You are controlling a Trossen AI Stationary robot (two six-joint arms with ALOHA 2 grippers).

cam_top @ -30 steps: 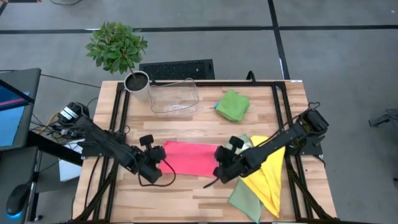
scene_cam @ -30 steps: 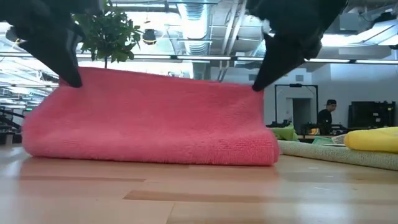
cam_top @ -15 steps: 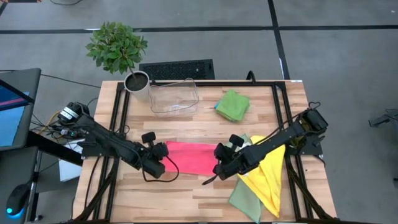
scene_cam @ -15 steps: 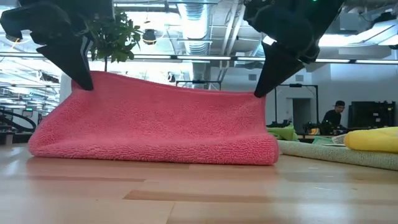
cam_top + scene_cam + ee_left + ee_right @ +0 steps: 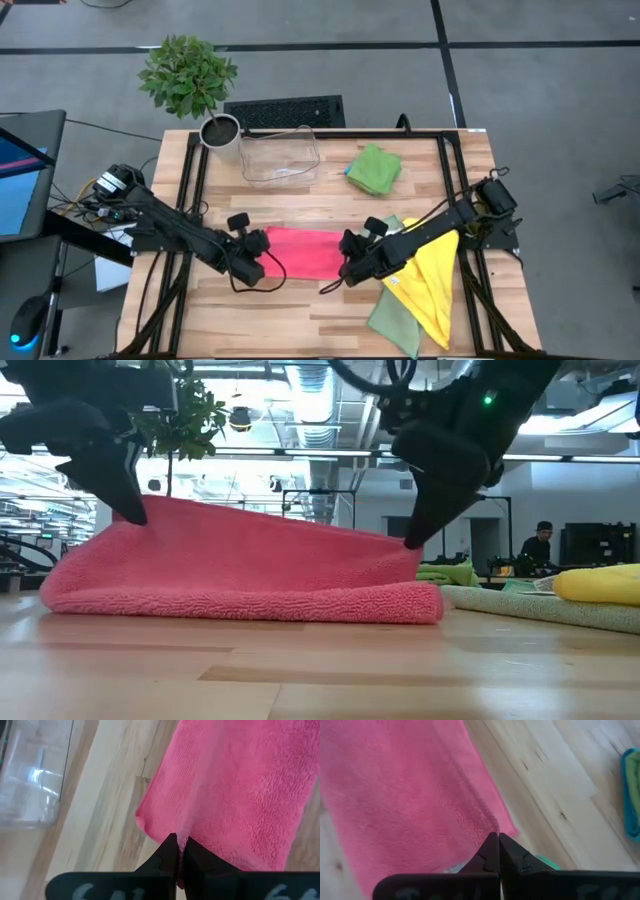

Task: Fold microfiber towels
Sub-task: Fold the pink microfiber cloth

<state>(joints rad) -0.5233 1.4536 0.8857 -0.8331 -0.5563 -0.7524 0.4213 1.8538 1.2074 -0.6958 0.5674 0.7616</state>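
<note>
A pink towel (image 5: 300, 252) lies folded on the wooden table's middle, its lower layer flat on the wood. Its upper layer (image 5: 240, 560) slopes up to two raised corners. My left gripper (image 5: 262, 264) is shut on the left corner, and my right gripper (image 5: 346, 268) is shut on the right one. In the low view, the left gripper (image 5: 132, 518) and the right gripper (image 5: 408, 542) come down from above onto the cloth's top edge. My left gripper pinches the pink towel's left end (image 5: 174, 831) between its two fingertips, slanting down from the table's left. That corner is held up while the rest slopes to the table. My right gripper pinches the towel's right corner (image 5: 490, 829) at its fingertips, slanting down from the table's right. The cloth between the two holds sags a little; one layer or several, I cannot tell.
A yellow towel (image 5: 430, 285) and a sage towel (image 5: 395, 322) lie at the near right, beside my right arm. A green towel on a blue one (image 5: 374, 168) sits at the far right. A clear bin (image 5: 280, 155) and a potted plant (image 5: 220, 130) stand at the far left.
Both grippers have sunk toward the table, staying shut on the pink towel. The held top edge stands lower now and the upper layer lies flatter. The towel's bottom fold has stayed on the wood.
</note>
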